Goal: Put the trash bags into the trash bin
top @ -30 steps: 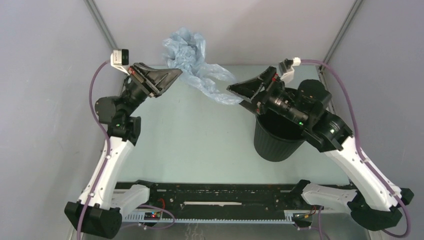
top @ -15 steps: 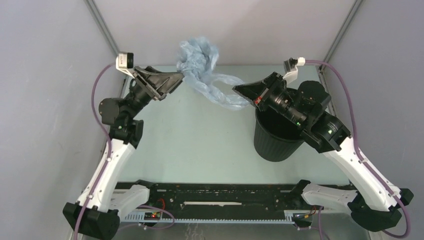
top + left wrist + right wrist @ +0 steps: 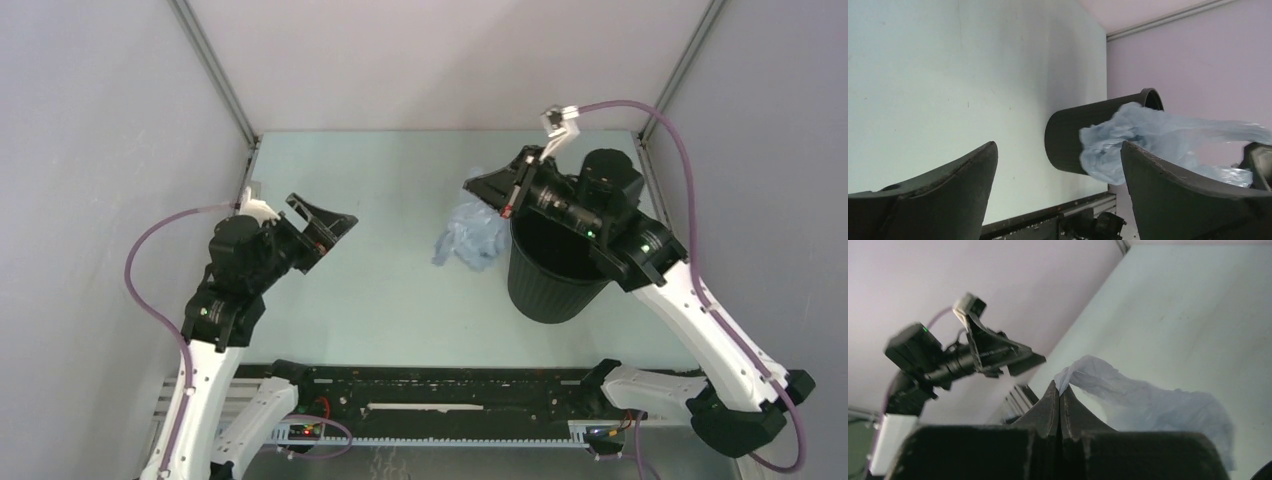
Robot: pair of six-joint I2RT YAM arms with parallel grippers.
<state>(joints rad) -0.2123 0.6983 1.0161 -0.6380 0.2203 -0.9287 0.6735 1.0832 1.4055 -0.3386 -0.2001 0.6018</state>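
The pale blue trash bag [image 3: 468,236] hangs crumpled from my right gripper [image 3: 472,186], beside the left of the black ribbed trash bin [image 3: 552,285] and outside it. In the right wrist view the right gripper [image 3: 1059,389] is shut on a corner of the bag [image 3: 1153,407]. My left gripper [image 3: 335,228] is open and empty at the left of the table, well away from the bag. Between its spread fingers [image 3: 950,187] the left wrist view shows the bag [image 3: 1138,142] in front of the bin [image 3: 1070,137].
Grey booth walls close in the pale green table [image 3: 390,280] on three sides. A black rail [image 3: 430,385] with the arm bases runs along the near edge. The right arm's forearm [image 3: 620,225] reaches over the bin's mouth.
The left gripper opened, let go of the bag and drew back toward the near left. The right gripper shut on the bag, which dropped from a high stretch to hang beside the bin.
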